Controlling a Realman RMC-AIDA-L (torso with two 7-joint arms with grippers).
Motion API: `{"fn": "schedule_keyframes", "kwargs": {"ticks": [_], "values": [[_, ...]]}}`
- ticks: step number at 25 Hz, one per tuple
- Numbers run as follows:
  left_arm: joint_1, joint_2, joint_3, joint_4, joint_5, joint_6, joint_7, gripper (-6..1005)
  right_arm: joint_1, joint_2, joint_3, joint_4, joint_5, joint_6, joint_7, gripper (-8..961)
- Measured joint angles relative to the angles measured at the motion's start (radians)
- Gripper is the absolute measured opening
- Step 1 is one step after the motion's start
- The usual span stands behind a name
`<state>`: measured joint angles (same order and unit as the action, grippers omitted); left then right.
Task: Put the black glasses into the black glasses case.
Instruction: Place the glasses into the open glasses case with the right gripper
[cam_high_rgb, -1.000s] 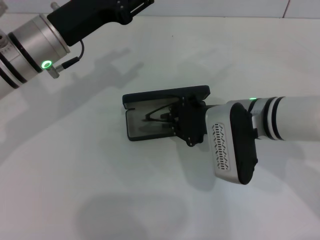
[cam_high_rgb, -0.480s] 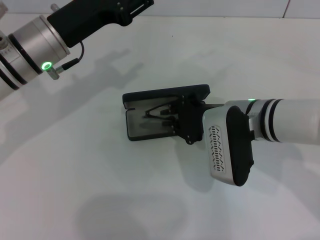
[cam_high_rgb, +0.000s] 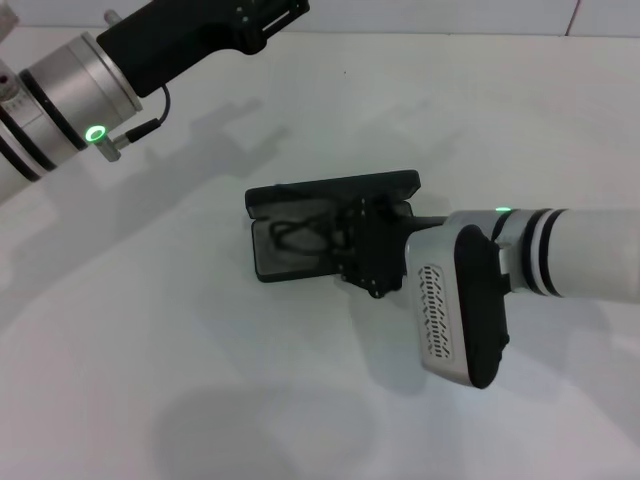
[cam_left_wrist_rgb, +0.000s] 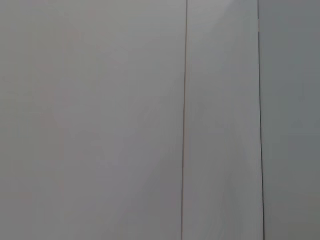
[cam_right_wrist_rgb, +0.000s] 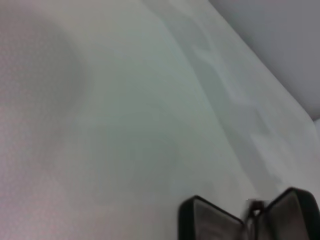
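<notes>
The black glasses case (cam_high_rgb: 330, 190) lies open at the table's centre, lid raised at the back and grey-lined tray in front. The black glasses (cam_high_rgb: 298, 236) rest low inside the tray, lenses toward its left end. My right gripper (cam_high_rgb: 347, 246) reaches in from the right over the tray's right end, right at the glasses; its black body hides how it meets them. In the right wrist view the case (cam_right_wrist_rgb: 207, 222) shows at the lower edge, with a blurred bit of the glasses (cam_right_wrist_rgb: 255, 207). My left gripper (cam_high_rgb: 270, 15) is parked high at the far left, away from the case.
The case sits on a white table (cam_high_rgb: 200, 380). A pale wall (cam_high_rgb: 450, 15) runs along the table's far edge. The left wrist view holds only a plain wall panel (cam_left_wrist_rgb: 100, 120).
The right gripper has opened a little wider over the tray. The glasses, tilted up before, now lie lower in the case. The left arm has not moved.
</notes>
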<state>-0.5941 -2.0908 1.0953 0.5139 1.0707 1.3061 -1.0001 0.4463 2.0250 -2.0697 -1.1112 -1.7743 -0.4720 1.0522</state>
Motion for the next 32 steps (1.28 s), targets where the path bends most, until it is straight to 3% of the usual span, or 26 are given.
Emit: {"fn": "schedule_keyframes", "kwargs": {"ticks": [11,17,20,32], "values": [[0.007,0.0,0.0,-0.002,0.0,0.007,-0.003,636,-0.065,-0.006,0.026,-0.067,-0.002,-0.07,-0.005,338],[0.015,0.0,0.0,-0.002,0.0,0.007,-0.006,636,-0.116,-0.005,0.183,-0.124,0.02,-0.289,-0.001,345],[0.016,0.0,0.006,-0.002,0.0,0.009,-0.004,637,-0.107,-0.004,0.266,-0.103,0.071,-0.363,0.001,349],[0.016,-0.002,0.017,-0.002,0.0,0.009,-0.002,637,-0.009,0.003,0.208,-0.005,0.091,-0.238,0.027,362]]}}
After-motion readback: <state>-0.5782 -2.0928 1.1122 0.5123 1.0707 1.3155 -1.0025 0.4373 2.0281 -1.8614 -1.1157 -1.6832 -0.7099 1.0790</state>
